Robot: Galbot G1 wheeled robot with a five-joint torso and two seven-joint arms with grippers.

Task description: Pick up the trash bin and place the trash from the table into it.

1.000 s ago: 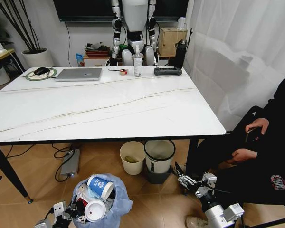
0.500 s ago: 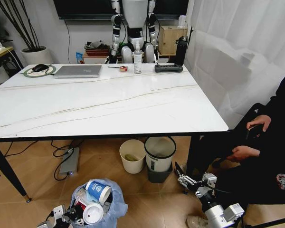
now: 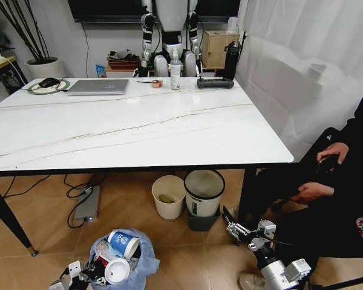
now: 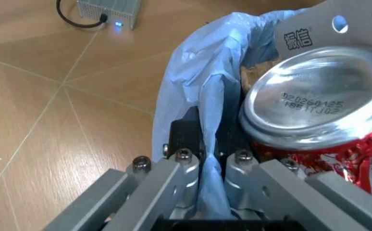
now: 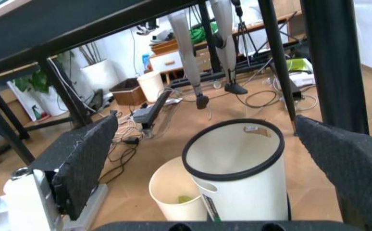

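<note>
Trash bin [image 3: 124, 260] in left pincer [image 4: 206, 166]

Table [image 3: 139, 130]: white marble-look top, thin dark veins, black legs. Far edge carries silver laptop [image 3: 100, 87], mouse [image 3: 49, 82] on round green-rimmed pad, small tape roll [image 3: 156, 84], white bottle [image 3: 175, 74], long black device [image 3: 215, 83], dark flask [image 3: 231, 63] at far right corner.

Wooden floor [image 3: 187, 260]: under table, cream bin [image 3: 168, 197] just beside white bin [image 3: 203, 199] with black rim in dark grey base; grey power box [image 3: 89, 205] with cables; trash bin [image 3: 124, 261] in blue bag, near robot.
</note>
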